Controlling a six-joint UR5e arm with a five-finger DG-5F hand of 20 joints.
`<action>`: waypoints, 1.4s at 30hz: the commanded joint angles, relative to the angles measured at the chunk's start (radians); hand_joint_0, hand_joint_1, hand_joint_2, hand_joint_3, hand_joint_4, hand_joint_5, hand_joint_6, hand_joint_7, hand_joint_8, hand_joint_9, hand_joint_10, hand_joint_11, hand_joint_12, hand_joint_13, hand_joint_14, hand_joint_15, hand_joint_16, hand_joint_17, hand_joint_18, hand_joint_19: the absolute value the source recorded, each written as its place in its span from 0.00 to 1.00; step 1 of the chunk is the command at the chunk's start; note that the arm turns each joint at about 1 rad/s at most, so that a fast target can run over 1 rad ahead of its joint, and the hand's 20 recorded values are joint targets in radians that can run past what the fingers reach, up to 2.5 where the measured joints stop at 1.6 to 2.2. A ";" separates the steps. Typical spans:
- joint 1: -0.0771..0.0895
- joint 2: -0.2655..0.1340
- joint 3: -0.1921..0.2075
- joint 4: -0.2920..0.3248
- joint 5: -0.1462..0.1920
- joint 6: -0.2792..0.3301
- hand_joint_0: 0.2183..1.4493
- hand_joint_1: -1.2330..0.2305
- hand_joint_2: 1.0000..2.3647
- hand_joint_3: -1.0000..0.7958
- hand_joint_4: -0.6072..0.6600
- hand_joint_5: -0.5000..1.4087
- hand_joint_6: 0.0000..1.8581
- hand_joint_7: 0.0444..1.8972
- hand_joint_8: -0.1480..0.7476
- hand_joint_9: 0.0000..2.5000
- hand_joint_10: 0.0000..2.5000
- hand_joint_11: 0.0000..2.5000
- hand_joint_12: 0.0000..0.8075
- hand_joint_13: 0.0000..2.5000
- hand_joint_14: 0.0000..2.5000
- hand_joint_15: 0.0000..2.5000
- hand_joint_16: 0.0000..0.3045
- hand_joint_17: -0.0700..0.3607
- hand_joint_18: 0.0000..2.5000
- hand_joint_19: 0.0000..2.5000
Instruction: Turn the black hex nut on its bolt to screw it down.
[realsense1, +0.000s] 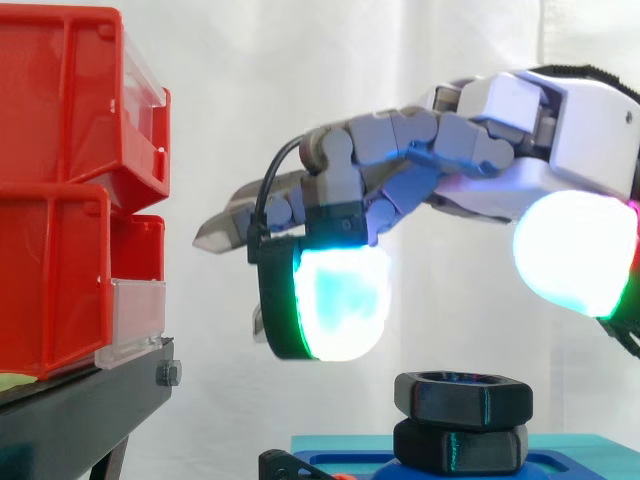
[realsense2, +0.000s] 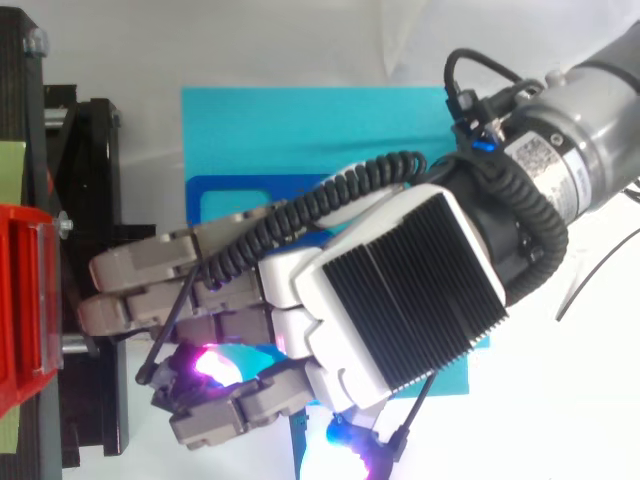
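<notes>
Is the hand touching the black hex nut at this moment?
Apart. In the side view the hand hovers above the black hex nut, and a plain gap shows between its glowing pads and the nut's top.

Open gap above hex nut (realsense1: 462, 395); red bins (realsense1: 60, 180) wall off view's left.

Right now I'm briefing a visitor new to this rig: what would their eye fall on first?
The hand, open, with glowing white and green pads, hangs just above the black nut at the side view's bottom, not touching it. Next come the red bins stacked at the left, and the blue plate under the hand in the top view.
</notes>
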 joint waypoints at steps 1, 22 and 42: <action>0.013 0.000 -0.042 0.041 0.015 0.001 0.19 0.73 0.00 0.28 0.66 0.25 0.30 0.76 0.52 0.36 0.00 0.06 0.48 0.20 0.00 0.00 0.20 0.48 0.16 0.04; 0.010 0.000 -0.050 0.045 0.017 -0.020 0.20 0.73 0.00 0.28 0.64 0.25 0.33 0.71 0.51 0.37 0.00 0.06 0.47 0.21 0.00 0.00 0.20 0.47 0.16 0.04; -0.001 0.000 -0.079 0.073 0.015 -0.039 0.21 0.65 0.00 0.28 0.63 0.26 0.36 0.62 0.51 0.42 0.00 0.07 0.45 0.23 0.00 0.00 0.18 0.45 0.19 0.04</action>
